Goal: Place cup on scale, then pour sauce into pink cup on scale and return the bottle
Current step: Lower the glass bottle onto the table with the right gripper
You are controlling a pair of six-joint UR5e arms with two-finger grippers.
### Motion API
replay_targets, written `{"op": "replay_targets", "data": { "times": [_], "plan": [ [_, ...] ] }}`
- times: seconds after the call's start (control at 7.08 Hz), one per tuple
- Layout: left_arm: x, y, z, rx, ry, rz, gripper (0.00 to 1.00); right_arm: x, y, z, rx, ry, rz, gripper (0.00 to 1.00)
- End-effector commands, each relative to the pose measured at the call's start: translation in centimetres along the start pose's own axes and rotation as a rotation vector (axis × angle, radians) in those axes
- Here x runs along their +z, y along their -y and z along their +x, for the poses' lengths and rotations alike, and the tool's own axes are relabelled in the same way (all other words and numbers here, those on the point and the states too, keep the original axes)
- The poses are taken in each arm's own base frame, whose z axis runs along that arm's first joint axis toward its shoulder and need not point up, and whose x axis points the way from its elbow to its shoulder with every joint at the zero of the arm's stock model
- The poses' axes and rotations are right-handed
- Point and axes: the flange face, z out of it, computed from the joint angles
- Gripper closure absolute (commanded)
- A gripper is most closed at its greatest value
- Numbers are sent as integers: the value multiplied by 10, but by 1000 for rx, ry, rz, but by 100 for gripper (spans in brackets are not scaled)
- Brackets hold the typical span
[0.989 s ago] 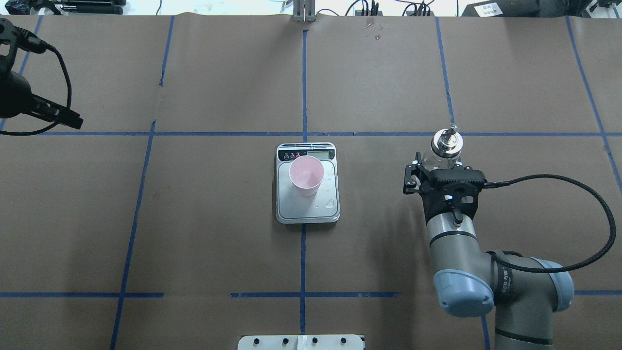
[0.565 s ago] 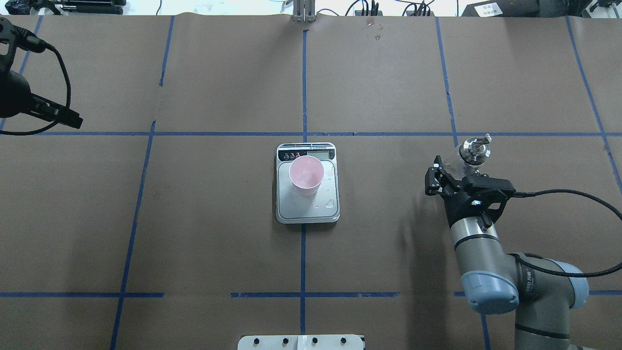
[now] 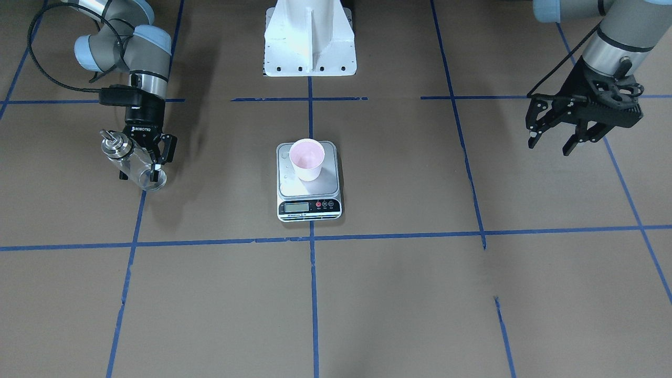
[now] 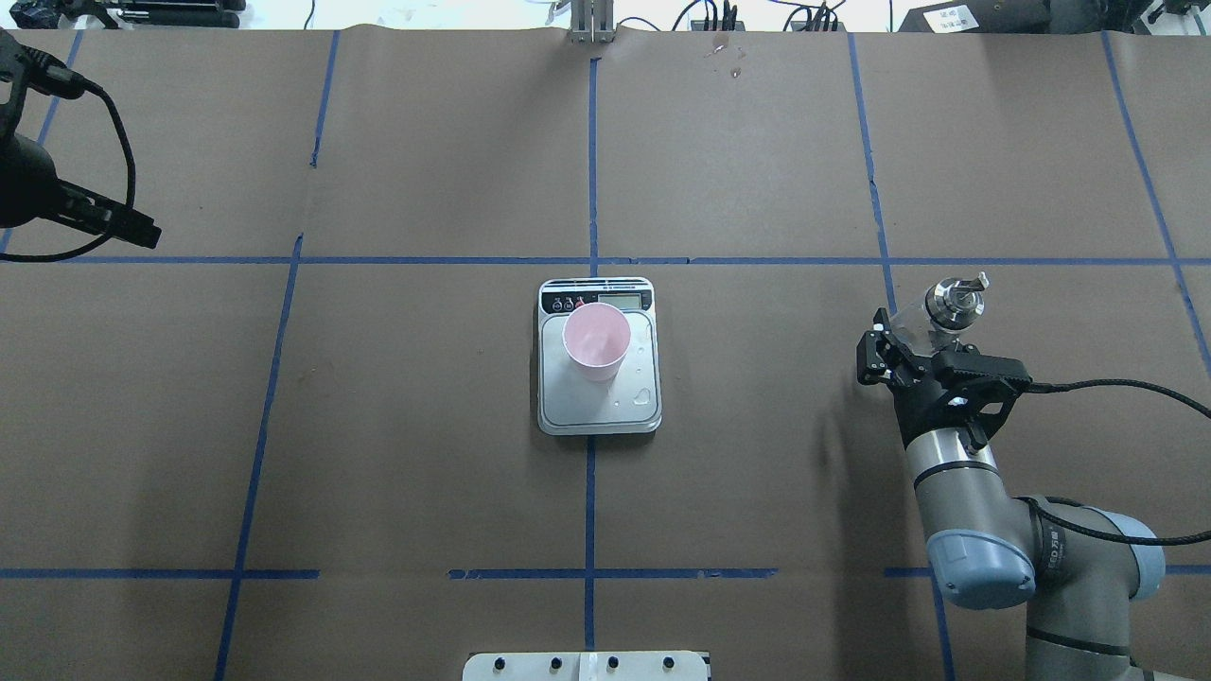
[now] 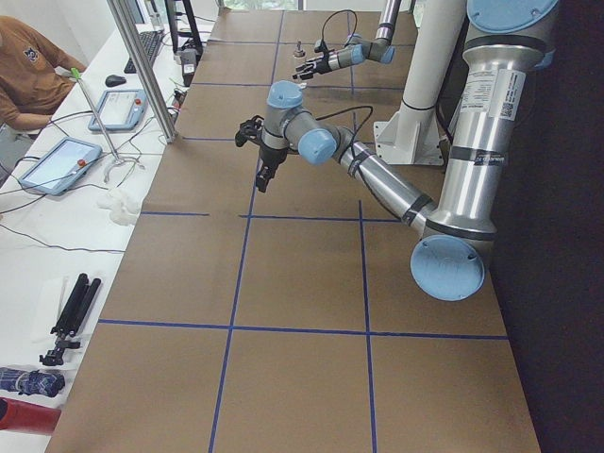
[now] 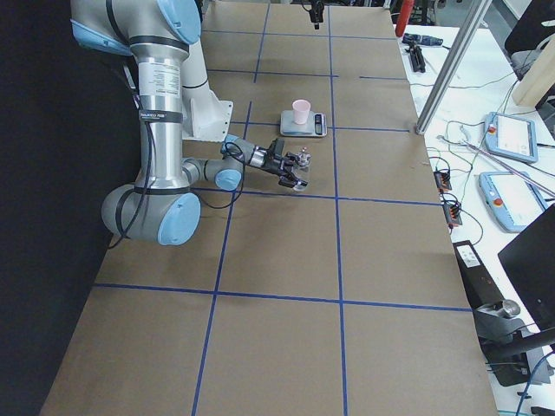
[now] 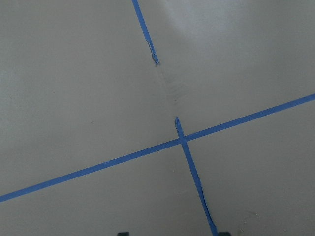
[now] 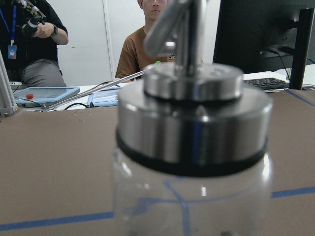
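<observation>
Three entries, taken across the overhead view.

1. Left hand: parked well apart from the scale, at the far left of the bench. Fingers spread, holding nothing. No change over the last second.

2. Scale with cup: at bench centre. The cup stood upright on the platform, toward the display end, so the first step was already done. A few clear droplets lay on the bare metal beside the cup. Neither item had moved over the last second. How much sauce the cup held could not be told.

3. Right hand with bottle: fingers pinching the glass body below the collar. This was the one change. In the last second the hand had carried the bottle further right and slightly back toward the robot, widening the gap to the scale. The bottle was now well apart from the cup, tilted, its spout pointing away from the scale. It appeared to be held just off the bench, not yet set down.

Assessment: the retreat and the droplets suggested pouring was over and the return was under way. What remained was righting the bottle, standing it on the bench and letting go.
</observation>
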Motion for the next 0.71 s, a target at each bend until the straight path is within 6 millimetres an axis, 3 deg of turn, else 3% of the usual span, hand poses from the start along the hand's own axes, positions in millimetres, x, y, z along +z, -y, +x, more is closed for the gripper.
{"op": "replay_targets", "data": {
  "times": [0.0, 0.57],
  "plan": [
    [-1, 0, 0, 1, -1, 1, 31, 5, -10, 6, -21, -11, -3, 100],
    [-1, 0, 1, 0, -1, 2, 31, 7, -17, 9, -35, -16, -10, 100]
  ]
}}
